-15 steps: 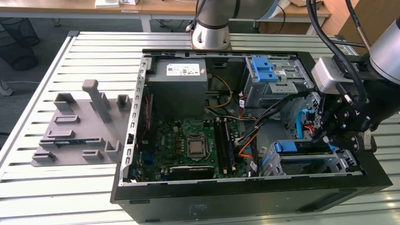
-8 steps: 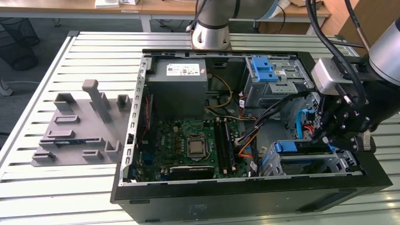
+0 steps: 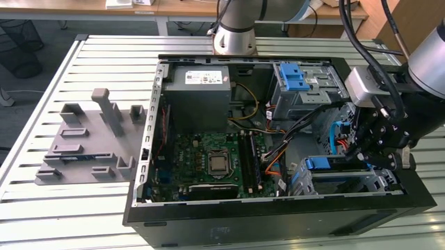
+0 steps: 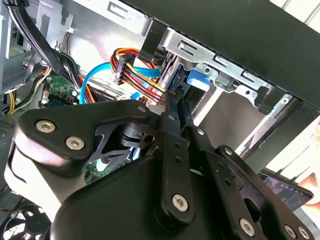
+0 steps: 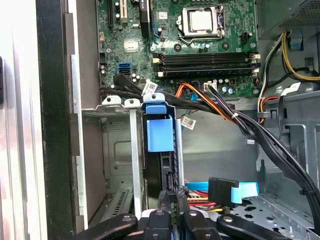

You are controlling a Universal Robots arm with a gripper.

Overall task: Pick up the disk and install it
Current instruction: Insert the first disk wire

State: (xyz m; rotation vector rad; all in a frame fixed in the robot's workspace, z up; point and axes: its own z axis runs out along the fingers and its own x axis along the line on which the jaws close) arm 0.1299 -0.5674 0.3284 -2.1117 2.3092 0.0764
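Inside the open computer case (image 3: 278,219), at the corner toward the exterior view's right, the disk (image 5: 159,150) stands on edge in a slot of the metal drive cage (image 5: 117,150); its blue plastic tab (image 5: 159,132) faces the circuit board (image 5: 200,40), and its dark body runs back between the cage's upright rails; in the exterior view the same blue tab (image 3: 319,163) shows at the cage just below the arm's wrist. The gripper (image 5: 173,196) sits at the rear edge of the disk, its black fingers (image 5: 165,197) drawn close together with almost no gap between them; whether they pinch the disk's edge or merely press against it I cannot tell. In the second wrist view the gripper (image 4: 176,102) points into the cage beside a bundle of red, yellow and orange wires (image 4: 135,70) and a light blue cable (image 4: 92,75); a blue latch (image 4: 200,77) sits on the cage just beyond the fingertips. Outside the case, a grey plastic stand (image 3: 87,140) rests on the slatted table (image 3: 90,208), well apart from the arm.
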